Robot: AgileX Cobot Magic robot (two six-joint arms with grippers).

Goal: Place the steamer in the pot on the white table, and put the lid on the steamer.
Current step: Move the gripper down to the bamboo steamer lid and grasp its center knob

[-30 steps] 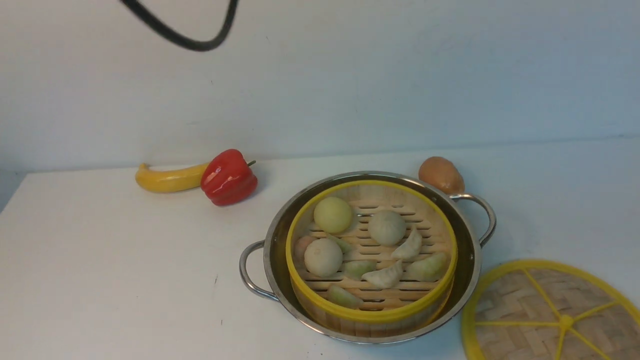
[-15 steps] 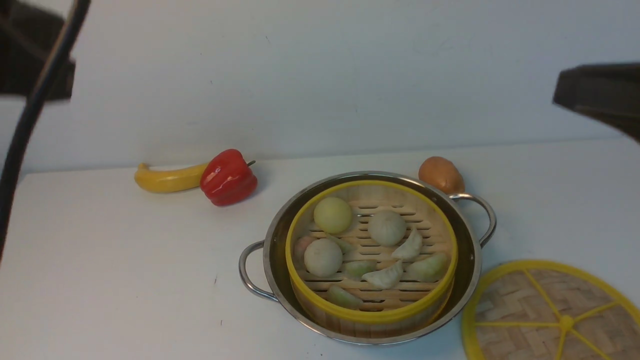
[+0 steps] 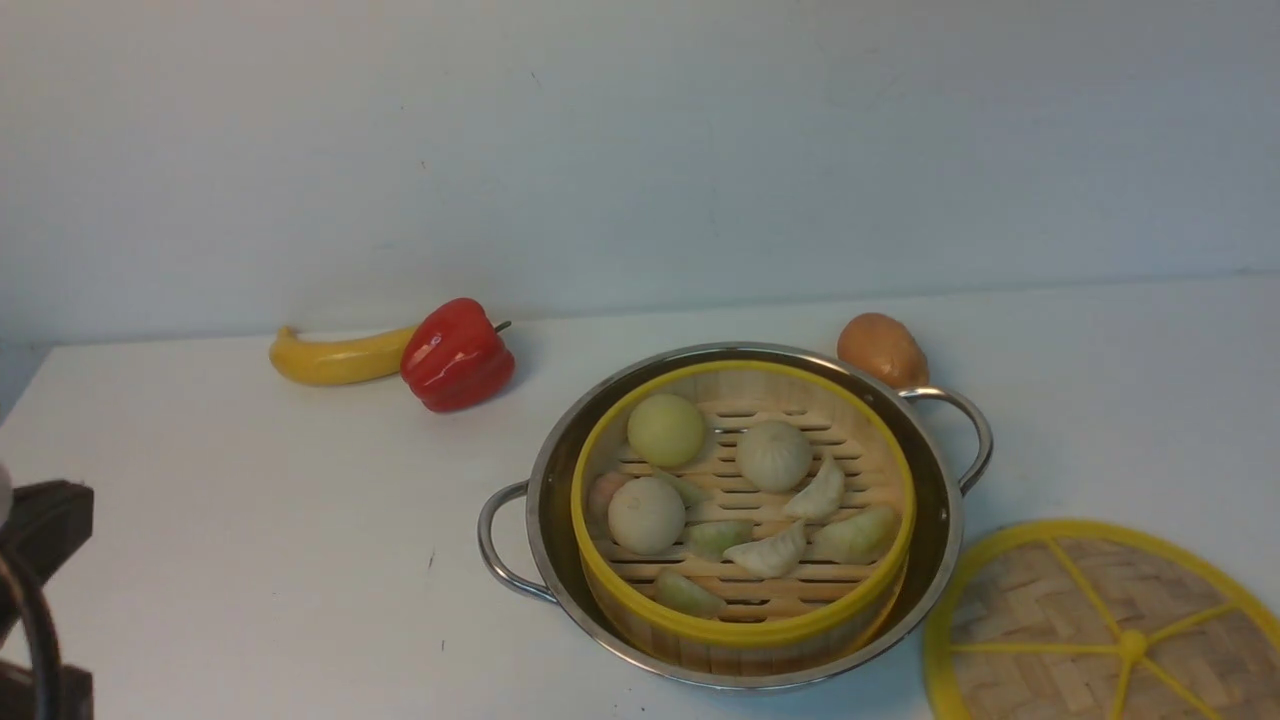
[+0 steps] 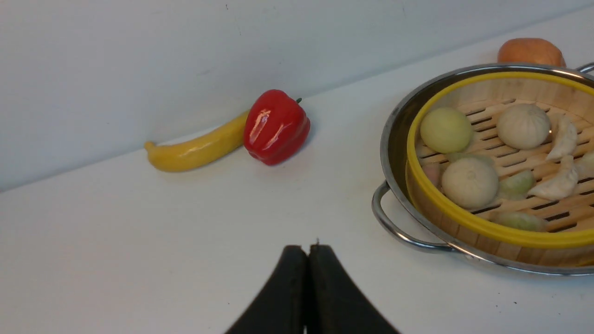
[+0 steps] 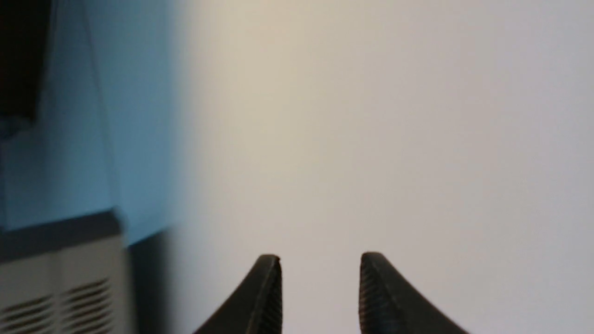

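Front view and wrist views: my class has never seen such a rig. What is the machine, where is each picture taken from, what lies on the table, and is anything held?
It is a robot with two arms, each ending in a two-fingered gripper. The front view looks forward from between the arms; each wrist view comes from a camera on one arm. On the white table sits a steel pot with the bamboo steamer inside it, holding toy buns and dumplings. The woven lid lies flat on the table at the robot's right of the pot, not on the steamer. Further back are a banana beside a red pepper, and a brown potato. The left gripper is shut, the right gripper open; neither holds anything.
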